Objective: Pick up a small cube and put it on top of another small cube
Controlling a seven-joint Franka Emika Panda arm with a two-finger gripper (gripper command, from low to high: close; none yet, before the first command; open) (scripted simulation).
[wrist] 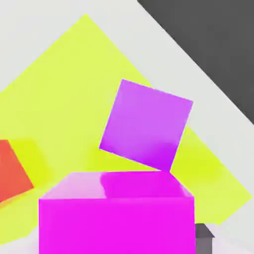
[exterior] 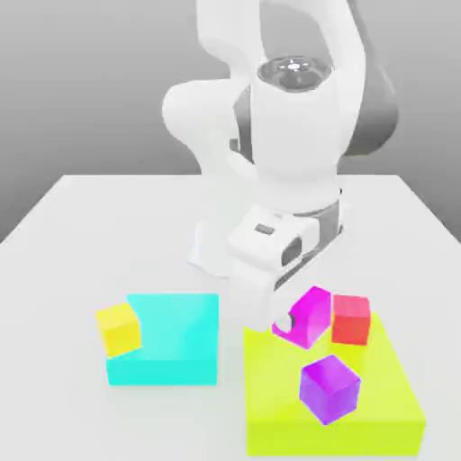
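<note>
Four small cubes are in sight, each a different colour: one magenta-pink cube [exterior: 311, 315], one red cube [exterior: 351, 320], one purple cube [exterior: 329, 388] and one yellow cube [exterior: 119, 328]. There are two large flat blocks on the white surface [exterior: 72, 216]: a cyan block [exterior: 176, 338] toward the exterior view's left and a yellow-green block [exterior: 378, 419] toward the exterior view's right. The yellow cube sits at the cyan block's left edge, touching it. The purple cube rests on top of the yellow-green block, turned at an angle to the block's edges, and the red cube stands over the block's far part, just beside the magenta-pink cube. One white arm reaches down from the back of the surface, and its end effector [exterior: 293, 322] is narrowed onto the magenta-pink cube, gripping it between the fingers, with one fingertip [exterior: 284, 323] showing against the cube's left face. The held cube is tilted and appears lifted over the yellow-green block's far left corner. In the hand view the magenta-pink cube [wrist: 116, 216] fills the foreground, with the purple cube [wrist: 146, 124] beyond it on the yellow-green block [wrist: 64, 94] and a corner of the red cube [wrist: 11, 171] to one side.
</note>
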